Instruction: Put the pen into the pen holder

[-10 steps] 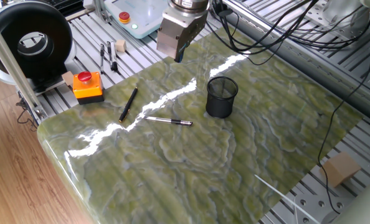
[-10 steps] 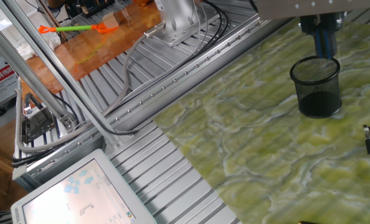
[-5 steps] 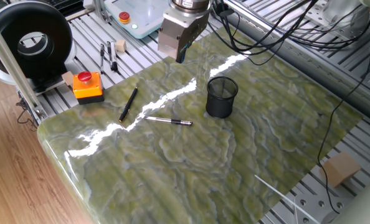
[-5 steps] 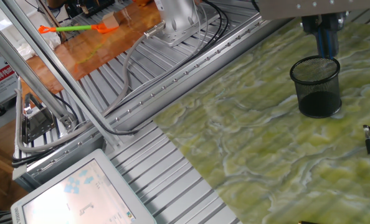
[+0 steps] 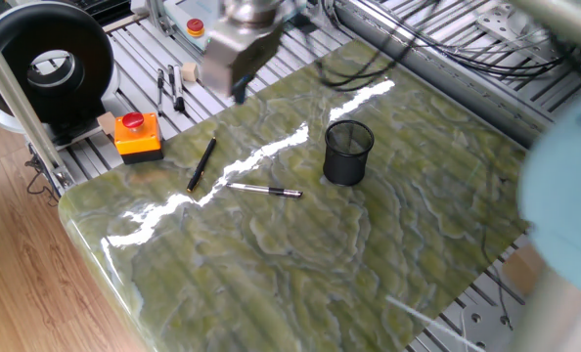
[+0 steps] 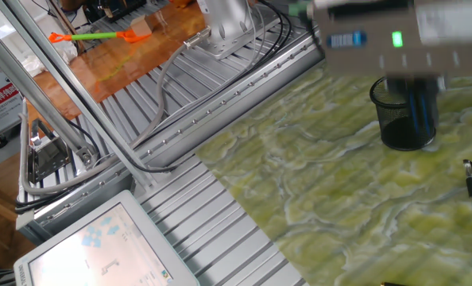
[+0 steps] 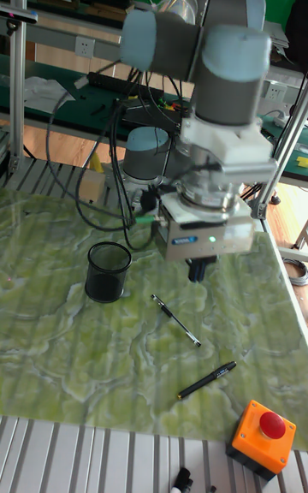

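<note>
Swung leftward from its earlier spot, the blurred gripper (image 5: 234, 61), finger state unreadable, hangs in the upper left of one fixed view while the pen (image 5: 263, 190), light, stiff, slick and best pinched mid-barrel, lies flat left of the pen holder (image 5: 348, 152).

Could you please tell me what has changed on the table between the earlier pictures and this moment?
The gripper has swung from above the table's far edge behind the pen holder toward the side with the two pens, blurred with motion. It has taken hold of nothing. The silver-grey pen, the black pen and the pen holder lie where they were, as does the orange button box.
</note>
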Action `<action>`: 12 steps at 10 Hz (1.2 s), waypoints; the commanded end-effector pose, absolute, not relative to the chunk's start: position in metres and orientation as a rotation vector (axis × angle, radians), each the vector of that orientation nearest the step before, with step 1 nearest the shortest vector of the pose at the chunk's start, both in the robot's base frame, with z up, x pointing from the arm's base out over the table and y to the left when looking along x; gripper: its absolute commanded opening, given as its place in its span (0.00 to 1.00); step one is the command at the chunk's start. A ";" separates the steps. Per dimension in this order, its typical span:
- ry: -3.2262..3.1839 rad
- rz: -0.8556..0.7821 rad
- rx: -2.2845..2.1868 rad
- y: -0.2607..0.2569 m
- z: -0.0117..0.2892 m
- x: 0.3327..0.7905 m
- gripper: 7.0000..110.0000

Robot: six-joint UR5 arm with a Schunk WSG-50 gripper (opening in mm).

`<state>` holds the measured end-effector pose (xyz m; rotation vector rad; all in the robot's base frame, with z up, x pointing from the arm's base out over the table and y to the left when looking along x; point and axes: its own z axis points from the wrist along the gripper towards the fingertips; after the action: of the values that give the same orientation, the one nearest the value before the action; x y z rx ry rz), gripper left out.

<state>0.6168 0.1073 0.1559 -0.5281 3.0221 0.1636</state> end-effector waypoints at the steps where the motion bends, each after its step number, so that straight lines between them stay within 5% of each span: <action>1: 3.092 0.188 -0.667 0.167 0.094 0.616 0.00; 4: 3.170 0.217 -0.786 0.192 0.048 0.566 0.00; 6: 3.141 -0.070 -0.937 0.142 0.018 0.572 0.00; 9: 3.104 -0.376 -1.088 0.083 0.023 0.581 0.00; 12: 3.006 -0.198 -1.133 0.114 0.012 0.599 0.00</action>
<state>0.5876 0.1074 0.0192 -1.0829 3.0700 -0.2335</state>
